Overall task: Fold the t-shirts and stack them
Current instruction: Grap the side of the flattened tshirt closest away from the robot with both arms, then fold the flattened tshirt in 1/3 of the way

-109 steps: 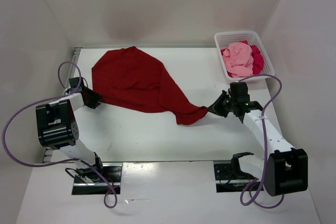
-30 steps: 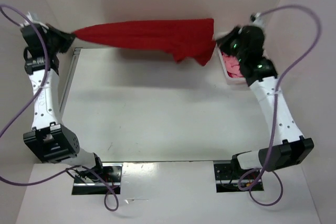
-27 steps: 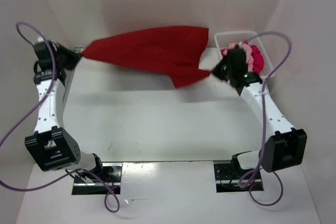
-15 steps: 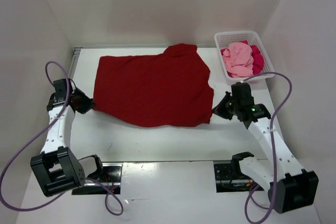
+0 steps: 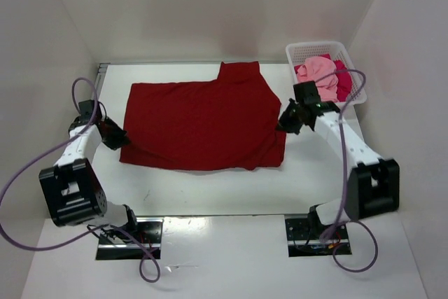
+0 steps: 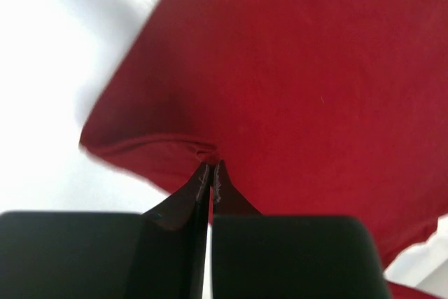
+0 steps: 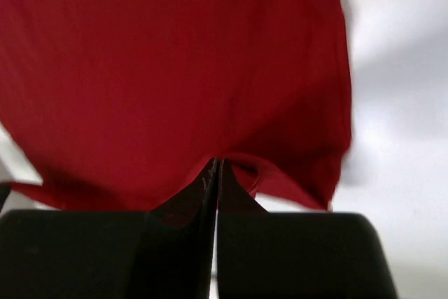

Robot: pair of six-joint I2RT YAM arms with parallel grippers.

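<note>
Both left end effector (image 5: 123, 138) and right end effector (image 5: 283, 122) pinched the dark red t-shirt (image 5: 203, 120), so uneven tugging risked wrinkles.

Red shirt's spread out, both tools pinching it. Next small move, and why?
Probably open both tools and let go. The dark red shirt lies nearly flat on the table, the left tool shut on its left edge, the right tool on its right edge; spreading looks done, and folding needs fresh grips.

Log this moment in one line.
dark red t-shirt: spread flat | left gripper: shut on left edge | right gripper: shut on right edge | basket: pink t-shirt, magenta t-shirt
</note>
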